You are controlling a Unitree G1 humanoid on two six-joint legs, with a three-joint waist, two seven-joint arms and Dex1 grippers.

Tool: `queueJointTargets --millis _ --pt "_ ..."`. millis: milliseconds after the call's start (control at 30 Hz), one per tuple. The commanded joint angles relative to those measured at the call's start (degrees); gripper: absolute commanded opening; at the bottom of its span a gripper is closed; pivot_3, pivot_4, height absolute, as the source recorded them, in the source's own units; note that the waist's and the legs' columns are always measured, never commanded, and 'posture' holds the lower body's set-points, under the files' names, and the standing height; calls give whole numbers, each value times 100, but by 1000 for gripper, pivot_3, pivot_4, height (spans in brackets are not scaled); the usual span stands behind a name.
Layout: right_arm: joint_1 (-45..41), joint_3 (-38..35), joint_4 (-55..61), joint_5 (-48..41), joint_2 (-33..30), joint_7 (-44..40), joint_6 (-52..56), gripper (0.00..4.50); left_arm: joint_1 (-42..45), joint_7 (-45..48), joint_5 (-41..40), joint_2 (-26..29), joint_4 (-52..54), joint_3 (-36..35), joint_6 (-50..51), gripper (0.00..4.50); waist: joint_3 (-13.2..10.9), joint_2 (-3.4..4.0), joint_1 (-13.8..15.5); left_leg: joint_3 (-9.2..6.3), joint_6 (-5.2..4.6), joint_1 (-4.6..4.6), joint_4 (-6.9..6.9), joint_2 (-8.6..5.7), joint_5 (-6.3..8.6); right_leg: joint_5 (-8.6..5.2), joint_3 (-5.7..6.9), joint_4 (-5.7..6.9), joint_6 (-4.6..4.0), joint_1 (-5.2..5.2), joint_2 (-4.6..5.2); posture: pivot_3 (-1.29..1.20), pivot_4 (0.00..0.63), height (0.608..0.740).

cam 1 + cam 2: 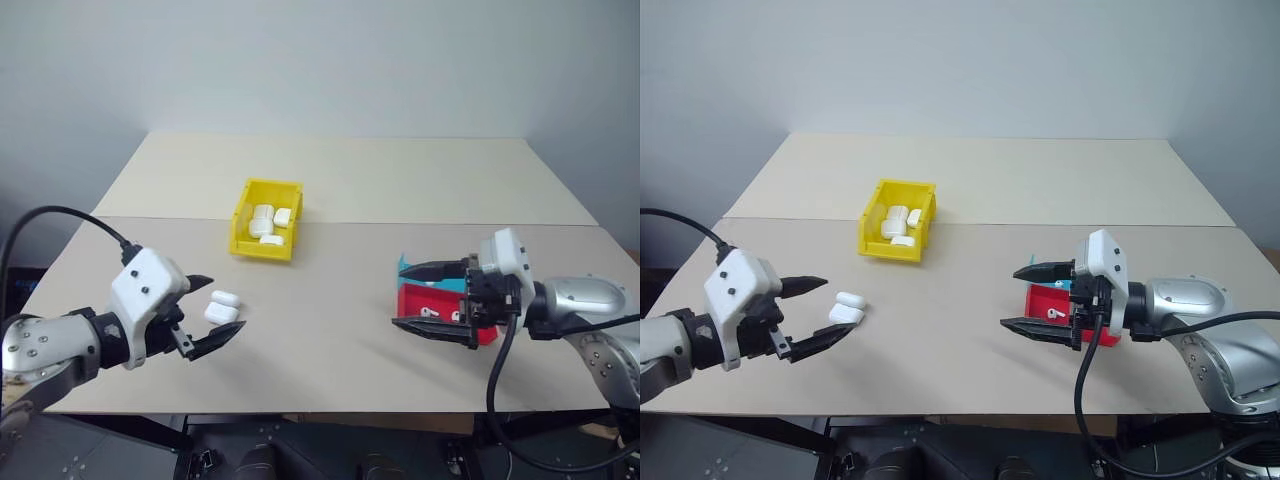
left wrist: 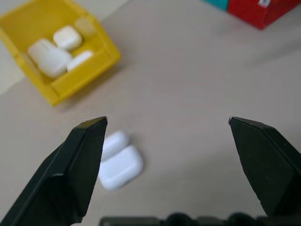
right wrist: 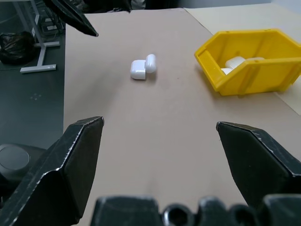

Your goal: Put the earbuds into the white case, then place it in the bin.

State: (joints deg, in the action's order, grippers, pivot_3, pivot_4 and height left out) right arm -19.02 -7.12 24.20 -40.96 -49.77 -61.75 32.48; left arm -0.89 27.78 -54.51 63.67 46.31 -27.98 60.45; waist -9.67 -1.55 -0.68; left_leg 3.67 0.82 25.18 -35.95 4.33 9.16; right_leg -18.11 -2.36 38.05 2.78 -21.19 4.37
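White case [image 1: 222, 307] lies on the desk [image 1: 340, 300], lid flipped open, near its front edge and just ahead of your left end effector [image 1: 206, 314]. No earbuds can be made out inside it; too small to be sure.

Earbuds [image 1: 1058, 314]: two small white pieces show in the red tray [image 1: 1052, 303] on the right, beside a teal tray [image 1: 408, 268]. Your right end effector [image 1: 1031, 298] hovers at that tray, fingers spread wide, gripping nothing. Left fingers equally spread, empty.

Yellow bin [image 1: 262, 232] sits farther back, well apart from the open case, already holding several white cases [image 1: 268, 222].

Judgement: nothing of this cycle is done. You have earbud pickup, loading, lid closing and binning all ahead.
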Motion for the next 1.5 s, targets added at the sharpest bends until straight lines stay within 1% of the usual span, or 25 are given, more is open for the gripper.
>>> queueJointTargets --millis 33,133,167,233,267,367,400,467,533,567,667,767,833,933,1100,1333,1500 --pt "-40 -184 199 -204 -40 65 121 4455 281 -295 -393 307 3 -112 663 4500 -4 -8 0 -1 0 0 0 1 0 0 1 0 0 0 -1 0 150 740" --pt "6 -191 291 -248 -8 176 166 4455 585 -645 -478 253 -154 -173 910 4500 -5 -9 3 2 0 1 3 -1 0 0 -1 -2 0 -2 2 0 150 740" --pt "18 -182 324 -264 10 221 192 4455 762 -746 -479 336 -285 -53 1073 4500 -5 -9 4 1 0 1 3 0 0 0 0 -1 0 -2 1 0 150 740" --pt "26 -150 399 -288 56 310 250 4455 1171 -965 -338 429 -570 334 1360 4500 -5 -9 15 -1 0 1 2 -1 0 0 1 2 0 -2 0 0 150 740" --pt "28 -137 435 -307 79 350 280 4455 1497 -1022 -383 496 -814 603 1693 4500 -5 -9 21 -1 1 1 2 0 0 0 1 1 0 -3 -2 0 150 740" --pt "16 -106 522 -382 148 489 384 4455 2283 -705 -551 796 -1244 1299 2309 4500 -6 -14 19 0 1 1 0 -2 0 1 1 0 1 -2 -2 0 150 740" --pt "23 -93 557 -393 168 564 426 4455 2594 -732 -568 741 -1339 1488 2552 4500 -6 -16 16 0 1 2 0 -3 0 1 1 0 1 -2 -1 0 150 740" --pt "42 -48 628 -433 230 667 473 4455 3165 -823 -706 477 -1602 1644 3025 4500 -7 -18 22 0 1 5 2 -3 0 0 1 -1 2 -5 0 0 150 740" --pt "117 -1 724 -439 309 725 467 4455 3608 -852 -958 557 -1836 2089 3194 4500 -8 -20 30 -4 1 12 3 -3 0 0 3 0 1 -11 -3 0 150 740" --pt "147 21 766 -450 350 758 472 4455 3788 -814 -1126 684 -1991 2369 3205 4500 -9 -21 34 -5 1 12 4 -3 0 0 4 1 1 -11 -3 0 150 740" --pt "284 116 897 -423 501 894 449 4455 4529 -1167 -1598 792 -2772 3420 3205 4500 -10 -22 26 -2 1 12 4 -3 0 0 0 0 2 -13 -2 0 150 740" --pt "334 167 994 -436 612 1034 472 4455 5310 -1904 -2200 715 -3701 4412 3205 4500 -10 -23 34 -4 1 12 2 -3 0 0 1 3 2 -12 -2 0 150 740" --pt "375 185 1061 -451 674 1120 474 4455 5782 -2408 -2503 494 -4263 4980 3205 4500 -12 -26 47 -7 1 13 -2 -3 0 0 3 5 3 -11 -2 0 150 740" --pt "443 187 1151 -467 758 1249 473 4455 6256 -3048 -2759 121 -4868 5497 3205 4500 -12 -27 71 -8 1 15 -2 -4 0 -1 3 4 3 -11 -2 0 150 740" --pt "555 233 1282 -421 844 1413 452 4455 6622 -4066 -3124 -519 -5796 5797 3205 4500 -12 -28 93 -12 0 27 -5 -5 0 -1 4 5 3 -19 -2 0 150 740" --pt "677 245 1411 -414 894 1561 415 4455 6574 -5067 -3641 -831 -6065 5838 3205 4500 -12 -28 87 -14 2 32 -8 -6 -1 0 5 7 3 -23 0 0 150 740" --pt "725 250 1438 -408 921 1614 381 4455 6509 -5617 -3797 -1163 -6249 5746 3205 4500 -12 -28 109 -16 2 32 -12 -9 -2 0 9 8 3 -20 1 0 150 740"
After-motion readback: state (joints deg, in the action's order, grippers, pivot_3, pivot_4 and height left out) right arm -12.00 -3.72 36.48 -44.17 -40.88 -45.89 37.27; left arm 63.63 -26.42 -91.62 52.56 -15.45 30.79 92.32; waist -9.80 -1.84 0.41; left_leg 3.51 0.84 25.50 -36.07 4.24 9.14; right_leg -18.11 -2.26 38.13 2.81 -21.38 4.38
